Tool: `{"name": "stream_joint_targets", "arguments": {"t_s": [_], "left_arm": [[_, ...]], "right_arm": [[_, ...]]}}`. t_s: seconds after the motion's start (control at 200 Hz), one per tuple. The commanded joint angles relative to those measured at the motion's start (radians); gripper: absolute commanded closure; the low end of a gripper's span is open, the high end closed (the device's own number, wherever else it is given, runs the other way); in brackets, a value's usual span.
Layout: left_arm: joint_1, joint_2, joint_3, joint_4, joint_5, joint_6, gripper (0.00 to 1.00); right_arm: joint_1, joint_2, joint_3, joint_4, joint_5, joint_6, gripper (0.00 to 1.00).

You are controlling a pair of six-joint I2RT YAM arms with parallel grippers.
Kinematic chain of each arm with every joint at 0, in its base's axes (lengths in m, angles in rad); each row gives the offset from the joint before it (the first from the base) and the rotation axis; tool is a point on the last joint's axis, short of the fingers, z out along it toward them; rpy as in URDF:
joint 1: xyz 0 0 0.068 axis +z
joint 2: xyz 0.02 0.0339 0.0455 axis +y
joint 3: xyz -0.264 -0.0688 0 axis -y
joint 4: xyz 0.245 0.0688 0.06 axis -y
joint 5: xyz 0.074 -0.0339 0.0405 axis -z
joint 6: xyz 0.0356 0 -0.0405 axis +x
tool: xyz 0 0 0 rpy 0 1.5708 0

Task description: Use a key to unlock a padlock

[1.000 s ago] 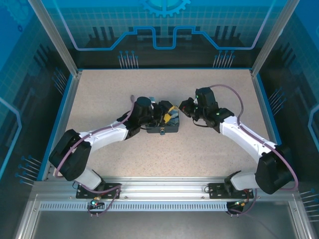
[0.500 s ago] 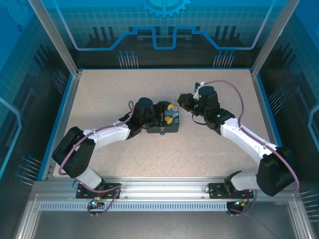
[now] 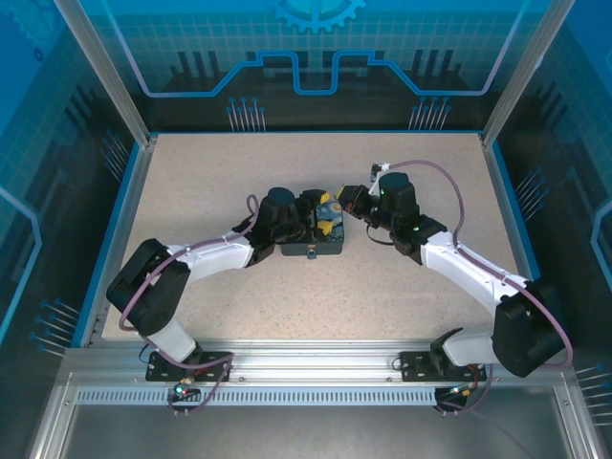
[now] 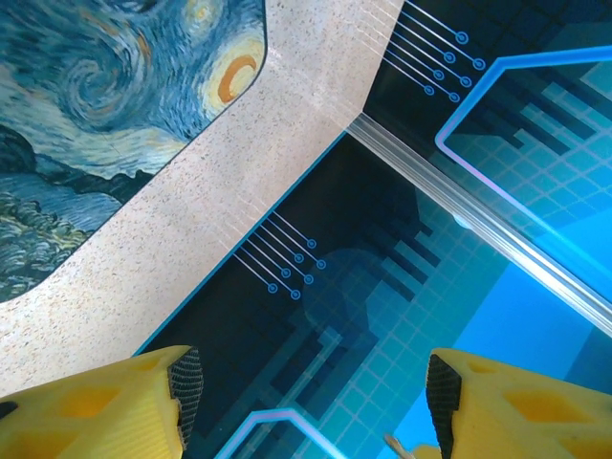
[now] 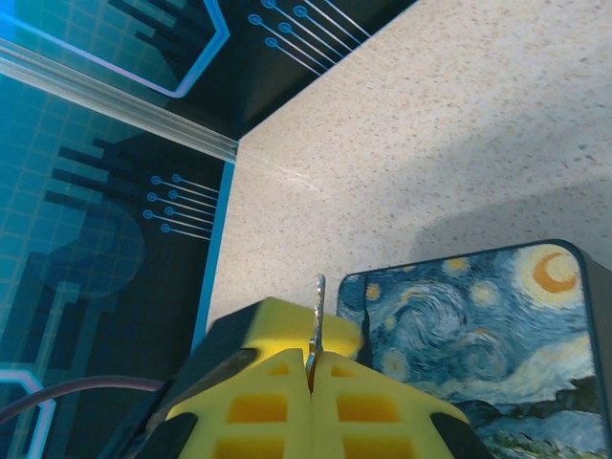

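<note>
Right gripper point(image 5: 313, 361): yellow waffle-moulded fingers pressed together, clamping thin flat metal key point(image 5: 318, 304); tip protrudes, rest hidden. Left gripper point(image 4: 306, 406): yellow fingers apart, cropped. Glossy swirl-painted round-cornered box point(image 4: 105, 115) beyond left jaws. Padlock point(image 3: 312, 254): tiny, indistinct, at box edge.

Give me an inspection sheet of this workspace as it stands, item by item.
Surface: speckled beige table, carrying the box.
Job's things: key pinched by the right gripper, tip sticking out; padlock likely the small piece at the box's near side, state too small to tell.
Clutter: swirl-painted box, mid-table.
Grippers: left gripper open, holding nothing, by the box; right gripper shut on the key, beside the box.
Cables: purple cables run along both arms.
Surroundings: blue printed walls, aluminium frame.
</note>
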Motion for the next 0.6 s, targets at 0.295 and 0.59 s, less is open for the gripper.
{"name": "stream_joint_targets", "arguments": {"t_s": [0.295,0.59], "left_arm": [[0.002,0.029,0.051,0.069,-0.012,-0.042,0.36],[0.002,0.040,0.049,0.110,-0.017,-0.060,0.35]], "right_arm": [[0.032,0.007,-0.017,0.073,-0.009,-0.023,1.00],[0.040,0.004,-0.054,0.074,0.001,-0.022,1.00]]}}
